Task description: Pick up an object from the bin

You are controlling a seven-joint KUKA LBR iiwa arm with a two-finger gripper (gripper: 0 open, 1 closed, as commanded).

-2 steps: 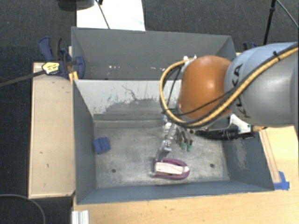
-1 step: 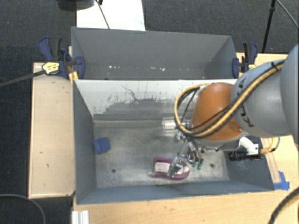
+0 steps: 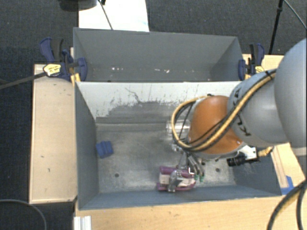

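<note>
Robot lab: arm (image 3: 268, 104) over metal bin (image 3: 87, 143)

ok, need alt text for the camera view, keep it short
A robot arm with an orange wrist cover reaches in from the right, its tip low over a small purple-and-grey object by the front wall of the grey metal bin. A small blue block lies alone near the left wall.

You have a bin (image 3: 91, 143) of grey metal, matt all over, its floor scuffed and scratched pale toward the back wall. The blue block (image 3: 104, 149) at the left looks matt; you cannot tell foam from plastic. The purple and white thing (image 3: 175, 181) by the front wall looks like smooth plastic. The orange cover (image 3: 211, 123) shines glossy. The grey arm (image 3: 273, 109) has a smooth casing with a dull sheen.
</note>
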